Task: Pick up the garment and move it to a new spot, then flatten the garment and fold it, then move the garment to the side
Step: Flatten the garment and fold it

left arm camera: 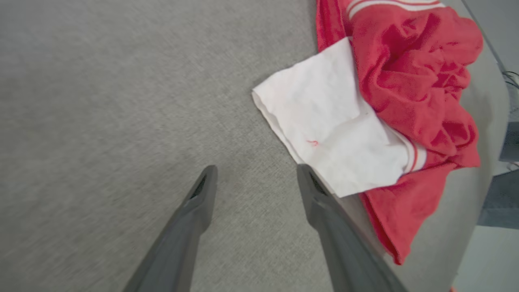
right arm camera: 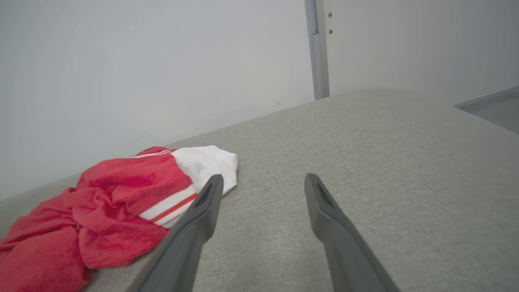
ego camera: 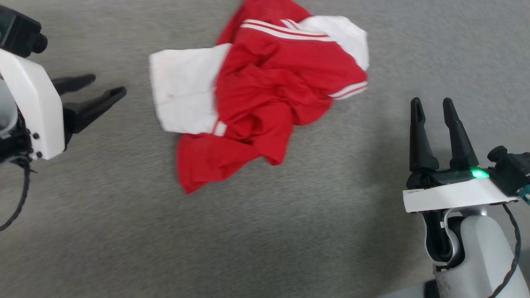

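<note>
On the grey woven-fabric worktop (ego camera: 265,248), the crumpled red jersey T-shirt with white striped sleeves (ego camera: 265,95) lies at upper centre of the head view, well apart from both hands. Your left hand (ego camera: 108,82) and right hand (ego camera: 431,101) stand open and empty. Expect light, limp cloth that bunches; I'd pinch the flat white sleeve (ego camera: 182,95) at centre left.

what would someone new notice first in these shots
The crumpled red garment jumps out, lying in a heap at the upper middle of the grey fabric surface, with one white sleeve spread flat toward the robot's left. The left gripper and the right gripper flank it, both open and holding nothing.
</note>
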Available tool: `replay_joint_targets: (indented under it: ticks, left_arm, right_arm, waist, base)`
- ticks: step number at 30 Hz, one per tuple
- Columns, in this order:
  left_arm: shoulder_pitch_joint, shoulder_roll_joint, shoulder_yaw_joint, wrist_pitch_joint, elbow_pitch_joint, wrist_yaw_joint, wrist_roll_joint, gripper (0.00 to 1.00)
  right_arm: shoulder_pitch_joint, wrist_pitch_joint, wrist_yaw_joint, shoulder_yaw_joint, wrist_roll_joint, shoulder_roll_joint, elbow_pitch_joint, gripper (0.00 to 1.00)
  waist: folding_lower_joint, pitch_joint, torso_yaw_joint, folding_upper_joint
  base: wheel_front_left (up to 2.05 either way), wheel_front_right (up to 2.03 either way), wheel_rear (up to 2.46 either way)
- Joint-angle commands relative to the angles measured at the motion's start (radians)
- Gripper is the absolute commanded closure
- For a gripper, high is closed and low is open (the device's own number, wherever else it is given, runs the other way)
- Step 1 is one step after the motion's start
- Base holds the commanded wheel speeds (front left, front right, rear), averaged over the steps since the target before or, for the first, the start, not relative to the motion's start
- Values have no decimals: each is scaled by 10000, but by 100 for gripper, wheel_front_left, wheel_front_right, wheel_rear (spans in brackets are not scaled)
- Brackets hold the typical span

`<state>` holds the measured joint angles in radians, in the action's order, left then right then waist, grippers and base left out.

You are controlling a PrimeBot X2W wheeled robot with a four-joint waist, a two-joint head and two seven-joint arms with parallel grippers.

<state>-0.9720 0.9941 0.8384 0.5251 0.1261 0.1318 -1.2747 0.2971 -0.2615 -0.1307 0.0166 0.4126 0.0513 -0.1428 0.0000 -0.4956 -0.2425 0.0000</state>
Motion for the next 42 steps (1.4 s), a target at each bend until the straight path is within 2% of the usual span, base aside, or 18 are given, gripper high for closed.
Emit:
replay_joint_targets:
  ticks: [1, 5, 14, 15, 16, 17, 18, 21, 26, 29, 35, 42]
  left_arm:
    - [-305, 87, 150, 645, 135, -22, -513, 0]
    - [-657, 265, 409, 1712, 488, -22, -1170, 0]
    - [-429, -46, 854, 2500, 577, -24, -2017, 0]
    - [-476, -33, 906, 2524, 484, -24, -1944, 6]
    - [-553, 12, 946, 2448, 455, -24, -1768, 47]
    - [-604, 19, 977, 2340, 443, -25, -1631, 71]
    - [-603, -26, 964, 2210, 487, -25, -1682, 100]
    - [-668, -179, 866, 1864, 612, -24, -1751, 100]
    - [-774, -6, 591, 1122, 917, -24, -1810, 100]
    - [-615, 245, 499, 622, 1131, -24, -1841, 100]
    - [-116, 1099, 299, -394, 1691, -24, -2027, 100]
    - [487, 1737, 354, -1340, 2787, -24, -1978, 100]
  right_arm:
    - [-39, -49, -1, 48, 175, -6, 46, 0]
    - [-84, -51, -1, 212, 496, -6, 105, 0]
    - [-198, -51, -1, 340, 803, -3, 238, 0]
    - [-191, -51, -1, 332, 824, -4, 253, 0]
    - [-184, -51, -1, 316, 835, -4, 266, 0]
    - [-182, -51, -1, 289, 835, -3, 267, 0]
    - [-176, -51, -1, 260, 821, -4, 258, 0]
    - [-86, -51, -1, 150, 699, -4, 222, 0]
    - [-4, -51, -1, -31, 431, -3, 176, 0]
    - [50, -51, -1, -128, 238, -1, 126, 0]
    - [149, -51, -1, -271, -95, 1, -30, 0]
    - [159, -51, -1, -364, -332, 2, -106, 0]
  waist:
    - [0, -565, -780, 0]
    - [0, -674, -1244, 0]
    - [0, -863, -1662, 0]
    - [0, -884, -1667, 0]
    - [0, -898, -1663, 0]
    - [0, -902, -1645, 0]
    - [0, -892, -1612, 0]
    - [0, -803, -1410, 0]
    - [0, -534, -827, 0]
    - [0, -332, -450, 0]
    - [0, -37, 152, 0]
    - [0, 129, 419, 0]
  base:
    - [0, 0, 0]
    - [0, 0, 0]
    - [0, 0, 0]
    - [0, 0, 0]
    - [0, 0, 0]
    - [0, 0, 0]
    - [0, 0, 0]
    - [0, 0, 0]
    - [0, 0, 0]
    - [0, 0, 0]
    - [0, 0, 0]
    - [0, 0, 0]
